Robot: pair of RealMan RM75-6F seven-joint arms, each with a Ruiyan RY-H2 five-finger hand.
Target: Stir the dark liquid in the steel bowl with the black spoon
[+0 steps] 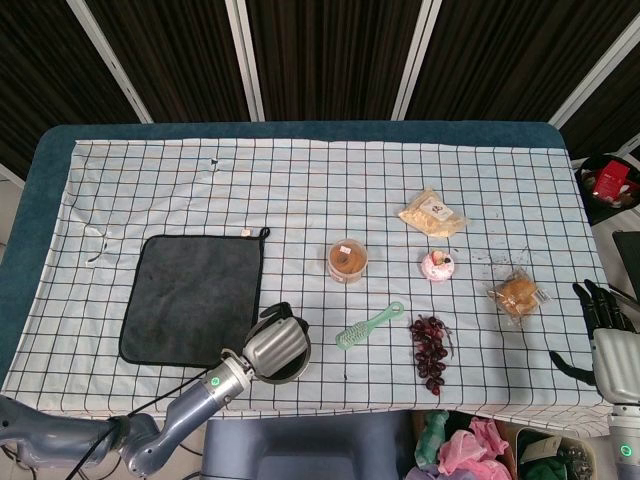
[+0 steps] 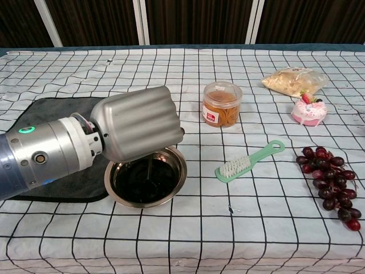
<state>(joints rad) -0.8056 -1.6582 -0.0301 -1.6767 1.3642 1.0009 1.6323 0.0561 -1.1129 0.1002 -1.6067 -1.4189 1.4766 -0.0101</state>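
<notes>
The steel bowl [image 2: 182, 178] with dark liquid [image 2: 137, 184] stands near the table's front edge, just right of the grey cloth. My left hand [image 2: 137, 124] hovers over the bowl's back-left rim, fingers curled around the black spoon. The spoon's thin shaft [image 2: 149, 169] dips into the liquid, and its upper end is hidden behind the hand [image 1: 268, 348]. In the head view the hand hides most of the bowl [image 1: 299, 359]. My right hand [image 1: 602, 335] hangs off the table's right edge, fingers apart, holding nothing.
A grey cloth [image 2: 51, 114] lies left of the bowl. To its right are a green brush [image 2: 249, 161], a lidded jar [image 2: 222, 104], dark grapes [image 2: 331, 185], a pink cake [image 2: 308, 109], a snack bag [image 2: 293, 80] and a wrapped pastry [image 1: 517, 296].
</notes>
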